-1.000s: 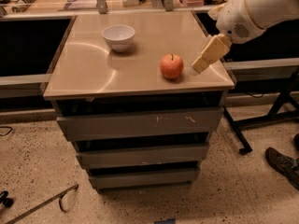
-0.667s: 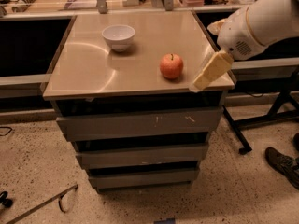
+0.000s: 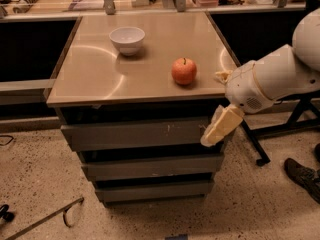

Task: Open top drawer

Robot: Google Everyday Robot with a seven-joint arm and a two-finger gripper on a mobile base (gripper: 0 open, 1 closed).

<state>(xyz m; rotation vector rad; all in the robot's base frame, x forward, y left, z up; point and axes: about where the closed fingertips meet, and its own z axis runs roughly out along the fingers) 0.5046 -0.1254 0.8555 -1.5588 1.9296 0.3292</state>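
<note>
Beside scratched grey top drawer [image 3: 135, 133], pincer [image 3: 210, 139]

Scuffed matt top drawer [image 3: 135, 133] — plastic gripper [image 3: 209, 140] alongside

- The arm [image 3: 280, 79] comes in from the right, and its pale gripper [image 3: 214, 135] points down-left, below the surface's front right corner.
- The gripper overlaps the right end of the top drawer [image 3: 135, 133]; whether they touch cannot be told.
- The top drawer front is grey, has pale scratches right of centre, and looks closed.
- Two narrower grey drawers [image 3: 150, 167] sit beneath it.
- On the tan surface [image 3: 95, 81] a white bowl [image 3: 127, 38] stands towards the back, and a red apple [image 3: 184, 71] is near the front right, well apart from it.
</note>
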